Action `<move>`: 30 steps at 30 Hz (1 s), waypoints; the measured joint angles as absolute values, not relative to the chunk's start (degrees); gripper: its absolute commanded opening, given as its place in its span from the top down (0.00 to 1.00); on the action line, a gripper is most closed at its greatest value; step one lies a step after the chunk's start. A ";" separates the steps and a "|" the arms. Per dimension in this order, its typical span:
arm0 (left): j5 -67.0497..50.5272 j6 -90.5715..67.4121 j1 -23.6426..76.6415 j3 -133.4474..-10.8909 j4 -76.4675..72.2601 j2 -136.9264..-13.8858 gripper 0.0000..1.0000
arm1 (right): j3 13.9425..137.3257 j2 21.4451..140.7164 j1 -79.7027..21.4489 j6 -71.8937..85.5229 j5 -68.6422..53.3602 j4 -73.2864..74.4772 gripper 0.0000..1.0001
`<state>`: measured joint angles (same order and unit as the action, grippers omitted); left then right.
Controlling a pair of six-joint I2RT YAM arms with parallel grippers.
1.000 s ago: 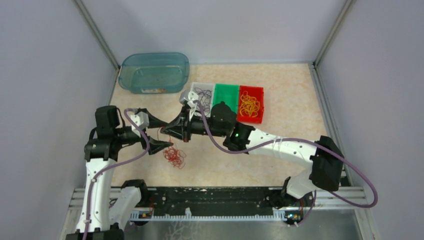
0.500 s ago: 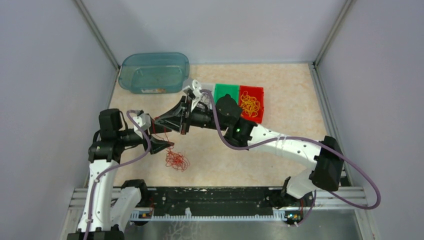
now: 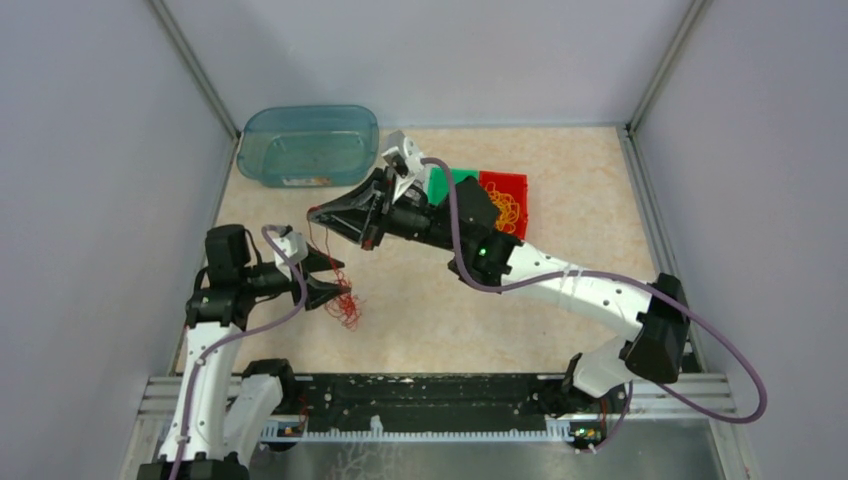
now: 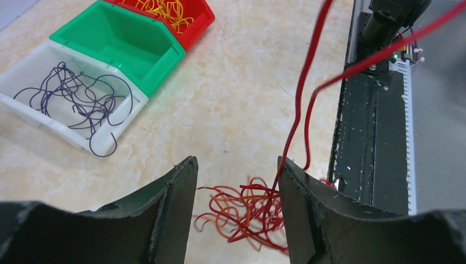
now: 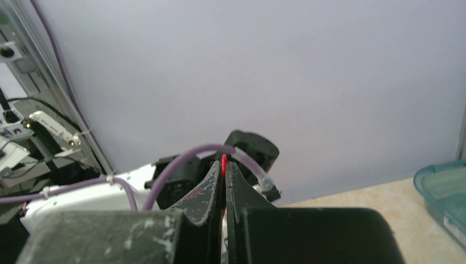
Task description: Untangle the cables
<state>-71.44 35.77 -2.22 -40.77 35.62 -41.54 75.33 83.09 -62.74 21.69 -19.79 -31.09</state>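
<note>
We log a beige marbled tabletop (image 3: 560,200). A translucent teal plastic tub (image 3: 310,145) sits at 11 o'clock. Around 12 to 1 o'clock, a white plastic bin (image 4: 49,124), a green plastic bin (image 4: 118,38) and a red plastic bin (image 4: 198,25) stand touching in a row. A tangle of thin red wires (image 4: 247,212) lies at 8 o'clock.

Top external: set high behind the arm bases, angled down over the whole beige marbled worktop (image 3: 580,170).
Left wrist: held close above that worktop, past black fingers (image 4: 170,209); thin red tangled cables (image 4: 247,212) shared with top view.
Right wrist: turned level toward a grey wall (image 5: 275,66).
</note>
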 measured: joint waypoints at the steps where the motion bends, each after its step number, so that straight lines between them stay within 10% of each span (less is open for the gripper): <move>1: -71.31 35.66 -2.24 -40.56 35.24 -41.47 0.38 | 76.09 83.09 -62.65 21.69 -19.55 -31.09 1.00; 30: -53.28 45.67 -2.22 -28.93 28.84 -42.09 0.59 | 88.95 81.65 -59.48 17.50 -16.67 -24.86 1.00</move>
